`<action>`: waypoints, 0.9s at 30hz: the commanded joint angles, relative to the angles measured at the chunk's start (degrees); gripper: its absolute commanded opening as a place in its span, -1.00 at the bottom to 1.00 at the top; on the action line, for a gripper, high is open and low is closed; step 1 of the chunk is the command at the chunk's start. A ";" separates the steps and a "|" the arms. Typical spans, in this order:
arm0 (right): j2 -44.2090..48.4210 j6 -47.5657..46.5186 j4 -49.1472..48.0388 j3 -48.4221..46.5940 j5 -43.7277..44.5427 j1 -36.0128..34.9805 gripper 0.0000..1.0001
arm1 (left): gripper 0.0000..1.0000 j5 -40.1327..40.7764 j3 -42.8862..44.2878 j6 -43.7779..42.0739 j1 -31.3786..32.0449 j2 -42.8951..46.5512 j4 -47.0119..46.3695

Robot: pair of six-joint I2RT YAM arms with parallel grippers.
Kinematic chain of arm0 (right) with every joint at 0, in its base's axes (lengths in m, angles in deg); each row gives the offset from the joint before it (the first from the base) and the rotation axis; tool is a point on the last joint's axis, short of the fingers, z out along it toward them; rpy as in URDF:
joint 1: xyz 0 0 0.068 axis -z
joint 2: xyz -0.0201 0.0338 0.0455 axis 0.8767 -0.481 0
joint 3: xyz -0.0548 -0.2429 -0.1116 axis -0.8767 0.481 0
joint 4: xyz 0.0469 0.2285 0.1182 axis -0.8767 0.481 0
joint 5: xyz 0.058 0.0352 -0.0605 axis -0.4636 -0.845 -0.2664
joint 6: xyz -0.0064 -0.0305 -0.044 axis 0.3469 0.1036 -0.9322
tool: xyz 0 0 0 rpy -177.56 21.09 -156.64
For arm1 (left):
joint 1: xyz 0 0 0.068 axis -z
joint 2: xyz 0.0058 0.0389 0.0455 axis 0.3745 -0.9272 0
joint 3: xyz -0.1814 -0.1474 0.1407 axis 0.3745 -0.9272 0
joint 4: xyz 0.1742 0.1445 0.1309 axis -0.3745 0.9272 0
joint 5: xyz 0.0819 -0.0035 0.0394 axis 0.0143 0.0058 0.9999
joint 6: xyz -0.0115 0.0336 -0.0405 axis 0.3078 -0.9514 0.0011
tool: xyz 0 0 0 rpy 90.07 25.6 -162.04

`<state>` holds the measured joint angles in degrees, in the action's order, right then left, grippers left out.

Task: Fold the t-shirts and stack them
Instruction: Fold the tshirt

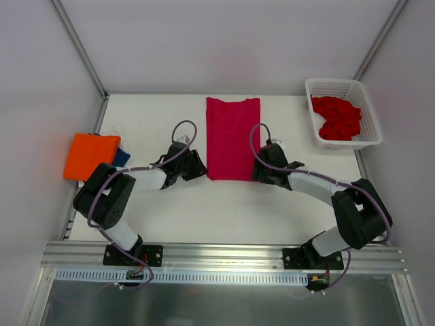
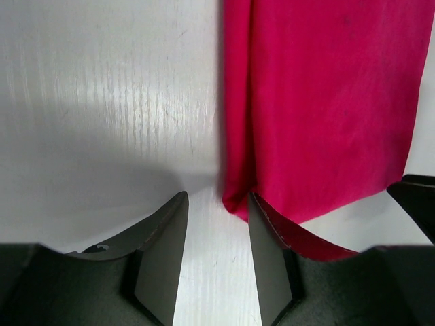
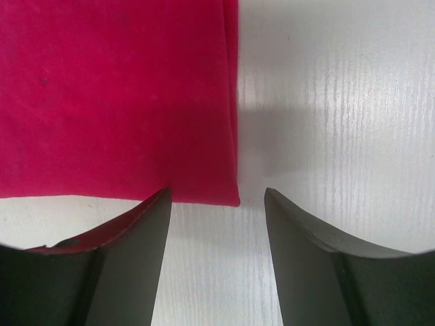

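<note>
Quick take on this step. The crimson-pink t-shirt (image 1: 232, 139) lies flat mid-worktop (image 1: 156, 112), already narrowed into a long strip running from 12 o'clock to 6 o'clock. The orange t-shirt (image 1: 90, 155) sits folded at 9 o'clock on top of a dark blue one (image 1: 123, 156). The red t-shirts (image 1: 336, 117) are heaped in the white basket (image 1: 340, 83) at 2 o'clock.

Both arms are parked at the strip's 6 o'clock end, 1 per corner. The left gripper (image 2: 217, 227) has its jaws apart, with the strip's near left corner right at its right-hand finger. The right gripper (image 3: 217, 221) is also apart, and the near right corner pokes into the gap between its fingers. Neither is pinching cloth yet.

My read is that the next fold is hem up toward 12 o'clock, halving the strip. Tips I'd give:

- Nudge the left gripper a touch toward 3 o'clock so the corner sits fully in the gap, like on the right.
- Get the lower finger under all the layers. The left edge looks doubled over, so a shallow pinch could grab only the top ply.
- Close both together, lift low and carry both corners at the same pace, or the strip skews.
- Lay the hem down just short of the far edge, then let go.
</note>
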<state>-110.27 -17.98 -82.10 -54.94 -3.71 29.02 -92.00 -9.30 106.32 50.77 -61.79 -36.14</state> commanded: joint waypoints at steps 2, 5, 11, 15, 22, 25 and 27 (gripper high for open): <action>-0.86 -0.42 -1.36 -0.53 -1.18 0.41 0.21 | -0.17 -3.33 -3.31 2.19 -0.47 3.38 0.27; -1.12 -0.42 -1.36 -0.36 -1.27 0.41 0.20 | -0.17 -4.39 -5.24 3.42 -0.65 5.40 -1.92; -1.91 -0.33 -1.71 -0.18 -1.62 0.41 0.20 | -0.17 -9.48 -7.53 5.97 -1.44 5.76 -8.16; -2.61 -0.07 -2.41 0.17 -1.97 0.41 0.20 | -0.17 -13.35 -8.58 8.60 -1.88 3.47 -14.13; -2.97 0.02 -2.68 1.05 -1.97 0.50 0.20 | -0.18 -13.27 -7.53 7.91 -2.14 -0.83 -16.35; -2.88 0.02 -2.85 1.23 -1.97 0.50 0.19 | -0.19 -12.48 -7.44 7.38 -2.49 -1.72 -15.90; -2.79 0.02 -2.85 1.23 -2.15 0.59 0.19 | -0.19 -12.13 -7.62 7.12 -2.50 -2.07 -15.73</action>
<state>-112.94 -17.96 -84.04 -54.50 -5.15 29.20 -104.74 -17.39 114.13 48.89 -62.66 -50.85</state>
